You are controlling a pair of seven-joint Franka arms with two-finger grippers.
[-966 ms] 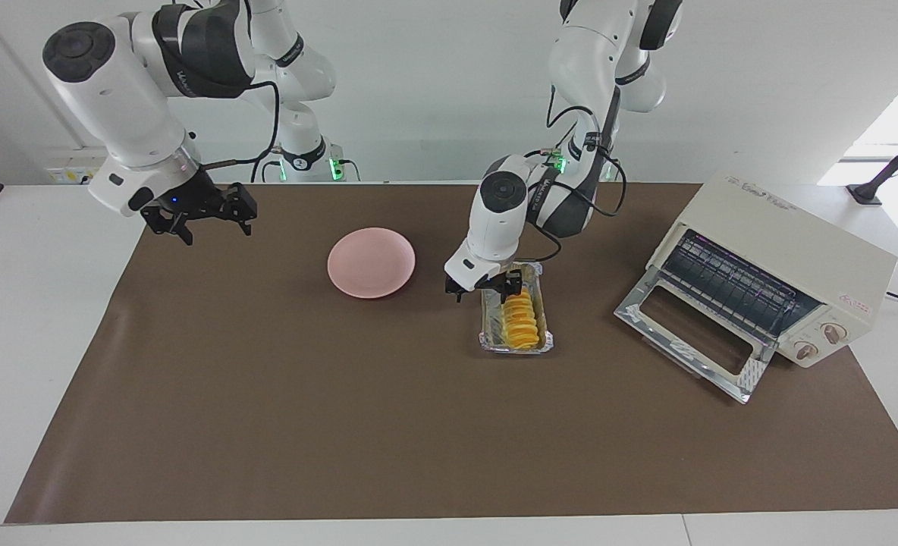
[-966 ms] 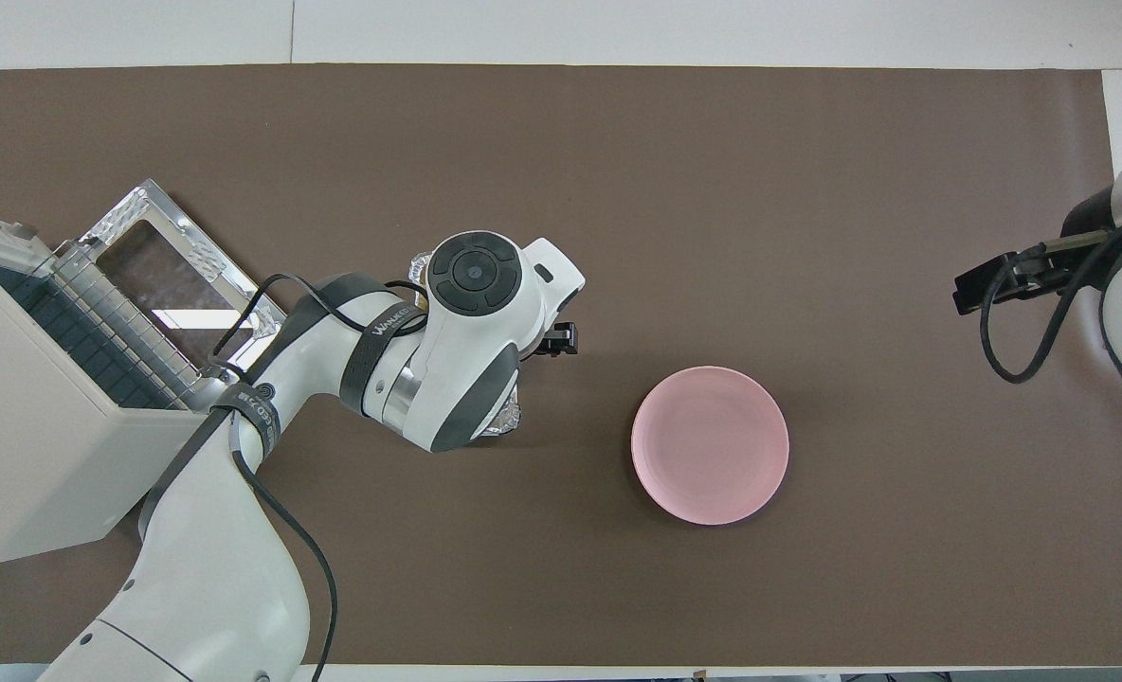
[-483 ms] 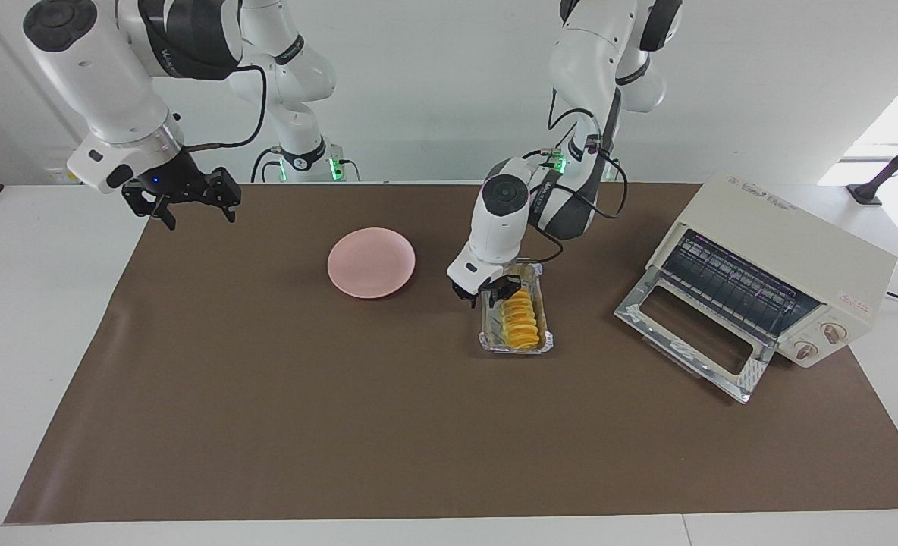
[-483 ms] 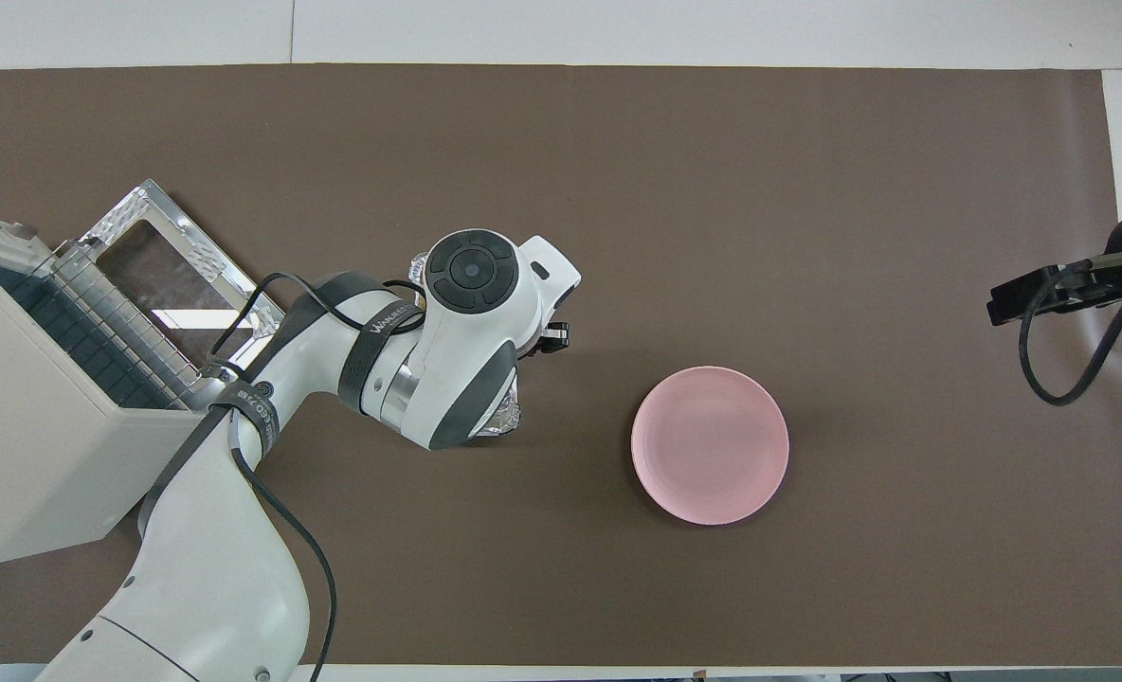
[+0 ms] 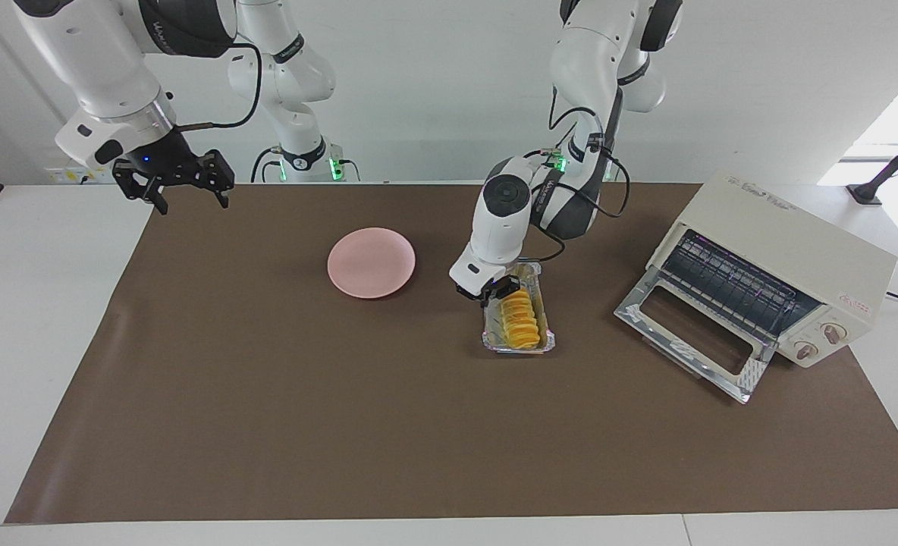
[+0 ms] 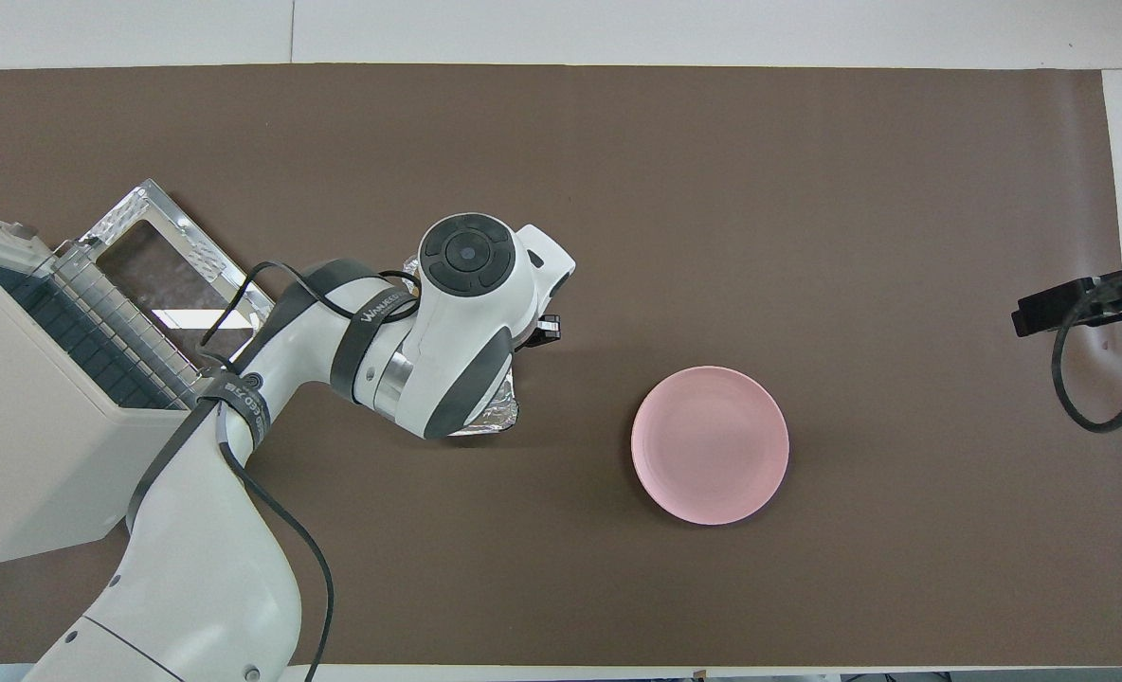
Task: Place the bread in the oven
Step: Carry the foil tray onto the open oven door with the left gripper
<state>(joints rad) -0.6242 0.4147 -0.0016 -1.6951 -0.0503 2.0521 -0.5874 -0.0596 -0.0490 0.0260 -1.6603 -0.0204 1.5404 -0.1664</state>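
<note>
Reaches in with the left arm from its base at the oven's end of the table, elbow folded low over the mat, black-banded forearm turned toward the middle, wrist tipped steeply down. Sets the left gripper point(image 5: 491, 290) low at the end of the foil tray point(image 5: 548, 345) nearer to the robots, right at the bread point(image 5: 519, 317). Cannot tell from either view whether that gripper is clamped or apart; from overhead, hides it almost wholly under the round wrist cap.

Holds the right arm high and waiting at its own end of the table, forearm sloping down and outward. Hangs the right gripper point(image 5: 174, 182) in the air over the mat's edge, fingers point(image 5: 224, 199) spread with nothing between them.

Finds the bread lying lengthwise in the foil tray, ridged slices up, on the brown mat point(image 5: 267, 417). Places the tray between the pink plate point(image 5: 372, 262) and the oven point(image 5: 790, 250), apart from both. Shows the oven angled, with its glass door point(image 5: 692, 334) dropped flat onto the mat, the wire rack point(image 5: 730, 284) bare and two knobs point(image 5: 834, 331) at the front.

As for writing: white lettering on the left forearm's black band point(image 6: 371, 317), too small to read surely; faint lettering along the oven's top edge and a small reddish label point(image 5: 855, 301) above the knobs, neither legible.
</note>
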